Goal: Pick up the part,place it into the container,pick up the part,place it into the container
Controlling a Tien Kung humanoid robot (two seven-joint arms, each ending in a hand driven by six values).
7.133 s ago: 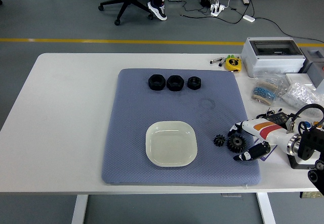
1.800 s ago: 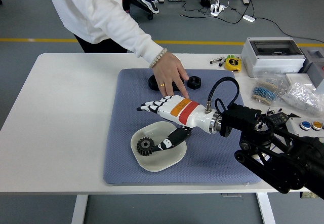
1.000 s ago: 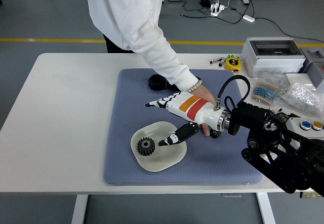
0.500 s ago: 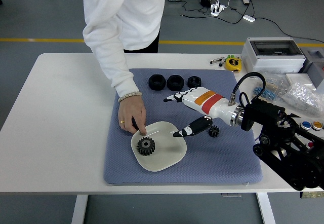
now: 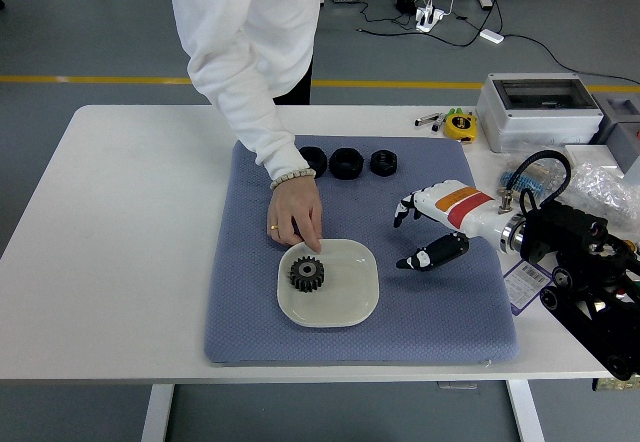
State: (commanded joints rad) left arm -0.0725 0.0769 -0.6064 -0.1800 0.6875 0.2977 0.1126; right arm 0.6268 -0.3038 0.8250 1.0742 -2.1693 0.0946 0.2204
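Head view shows a white table [image 5: 130, 212] with a smooth top, and on it lies a large blue-grey mat [image 5: 440, 302] with a fine dotted texture and rounded corners. A person [image 5: 250, 32] in a white sleeve leans in from the far side, and the person's hand [image 5: 295, 212] rests with the fingertips on the far rim of the plate [image 5: 355, 302], which is cream, glossy and square with rounded corners. The right hand [image 5: 435, 232] of the robot, white with black fingers, hangs over the mat to the right of the plate, the fingers loosely spread and holding nothing. A grey box [image 5: 540, 107] with a clear lid stands at the far right, beside plastic bags [image 5: 600, 182]. The gear [image 5: 307, 273], black and toothed, lies flat in the left part of the plate, its hole facing up. Three black nuts [image 5: 345, 162] sit in a row at the far edge of the mat, the left one partly hidden by the sleeve.
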